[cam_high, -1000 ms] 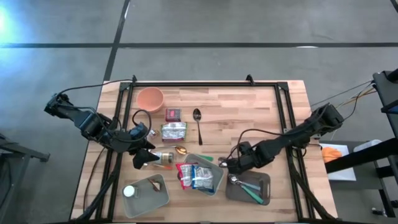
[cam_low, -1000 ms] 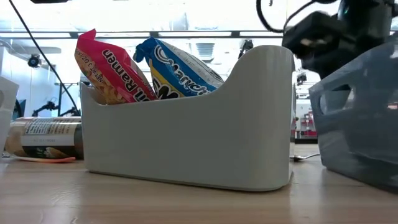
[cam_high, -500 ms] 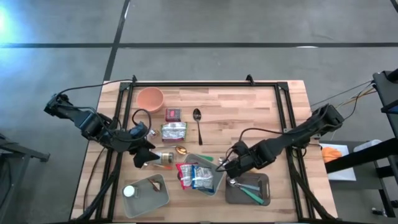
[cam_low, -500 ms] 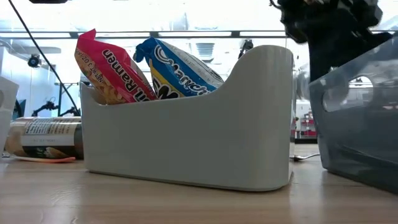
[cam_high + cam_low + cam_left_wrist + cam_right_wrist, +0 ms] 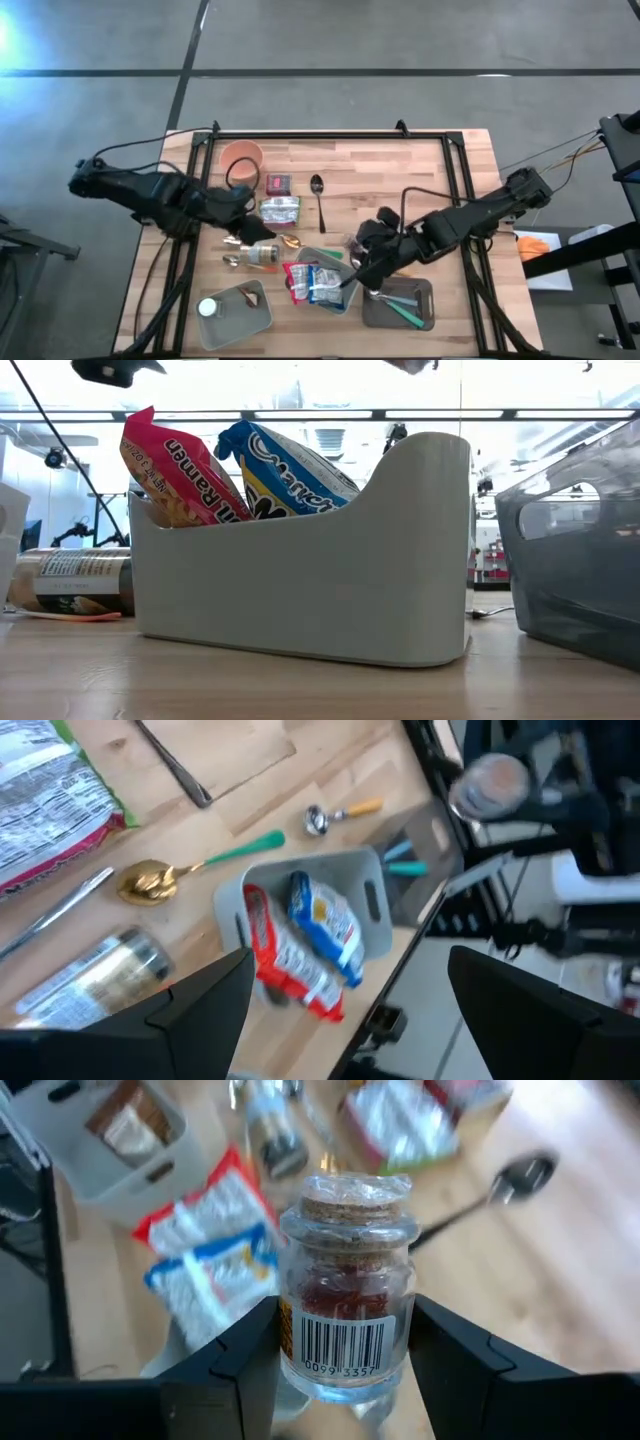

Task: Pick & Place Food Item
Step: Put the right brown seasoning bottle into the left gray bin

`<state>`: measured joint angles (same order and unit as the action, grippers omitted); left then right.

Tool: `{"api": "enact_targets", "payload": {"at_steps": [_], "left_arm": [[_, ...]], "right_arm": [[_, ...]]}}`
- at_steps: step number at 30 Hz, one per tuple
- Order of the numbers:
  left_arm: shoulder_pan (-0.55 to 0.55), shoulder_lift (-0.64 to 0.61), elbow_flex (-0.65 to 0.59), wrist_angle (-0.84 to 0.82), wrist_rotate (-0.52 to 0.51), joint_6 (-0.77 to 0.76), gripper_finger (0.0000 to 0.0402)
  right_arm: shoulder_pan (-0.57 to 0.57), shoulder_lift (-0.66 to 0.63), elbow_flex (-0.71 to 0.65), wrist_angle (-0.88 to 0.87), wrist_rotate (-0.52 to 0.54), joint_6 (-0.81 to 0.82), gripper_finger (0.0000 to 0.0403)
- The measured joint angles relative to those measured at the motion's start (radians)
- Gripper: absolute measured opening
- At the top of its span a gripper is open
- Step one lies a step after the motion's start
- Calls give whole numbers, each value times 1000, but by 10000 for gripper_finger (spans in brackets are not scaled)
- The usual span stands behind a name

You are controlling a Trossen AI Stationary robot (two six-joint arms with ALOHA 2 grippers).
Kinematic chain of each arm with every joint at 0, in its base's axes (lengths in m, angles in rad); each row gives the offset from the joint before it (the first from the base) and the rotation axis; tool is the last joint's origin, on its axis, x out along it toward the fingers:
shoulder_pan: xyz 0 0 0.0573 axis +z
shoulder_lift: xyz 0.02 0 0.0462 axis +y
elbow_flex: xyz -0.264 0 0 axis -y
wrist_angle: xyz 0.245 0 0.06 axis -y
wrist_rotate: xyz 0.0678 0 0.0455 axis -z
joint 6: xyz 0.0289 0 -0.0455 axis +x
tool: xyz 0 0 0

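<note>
My right gripper [image 5: 345, 1330] is shut on a small glass spice jar [image 5: 345, 1280] with a cork stopper, red contents and a barcode label. In the high view it hangs [image 5: 358, 265] between the grey bin [image 5: 345, 300] and the dark tray [image 5: 425, 300]. A red and a blue ramen packet [image 5: 250, 470] stand in the bin. My left gripper [image 5: 350, 960] is open with nothing between its fingers. It hovers above the lying jar [image 5: 262, 255] and the silver-green packet [image 5: 280, 210]. My right gripper pinches the spice jar's lower body [image 5: 292, 1342] between its two fingers, one on each side of the labelled part. The fingers slant down from the table's right side. The jar is lifted clear of the table, cork end away from the gripper.
An orange bowl [image 5: 241, 156], a red box [image 5: 278, 183] and a dark spoon [image 5: 317, 190] lie at the far side. A gold spoon [image 5: 290, 241] lies mid-table. A light bin [image 5: 238, 310] stands near left. The dark tray holds utensils [image 5: 400, 305].
My right gripper has risen from beside the dark tray with the spice jar, rolling its wrist, and has shifted slightly toward the grey bin. My left gripper has swung toward the table's far and right side, from beside the lying jar to above it.
</note>
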<state>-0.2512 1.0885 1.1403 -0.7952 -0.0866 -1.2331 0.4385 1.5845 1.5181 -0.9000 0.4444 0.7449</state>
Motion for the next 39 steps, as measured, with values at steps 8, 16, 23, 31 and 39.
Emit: {"api": "enact_targets", "payload": {"at_steps": [8,16,23,31,39], "left_arm": [[103,91,0,234,110,-6,340],[147,140,0,260,135,-6,340],[150,169,0,312,144,-13,340],[150,189,0,351,144,-25,340],[150,210,0,347,144,-25,340]], "right_arm": [[-74,19,35,-1,3,-121,178],[-95,107,106,32,-43,-206,178],[-130,207,246,-9,-79,-274,178],[-158,318,419,-62,-89,-361,178],[-169,415,583,-160,-87,-407,178]]}}
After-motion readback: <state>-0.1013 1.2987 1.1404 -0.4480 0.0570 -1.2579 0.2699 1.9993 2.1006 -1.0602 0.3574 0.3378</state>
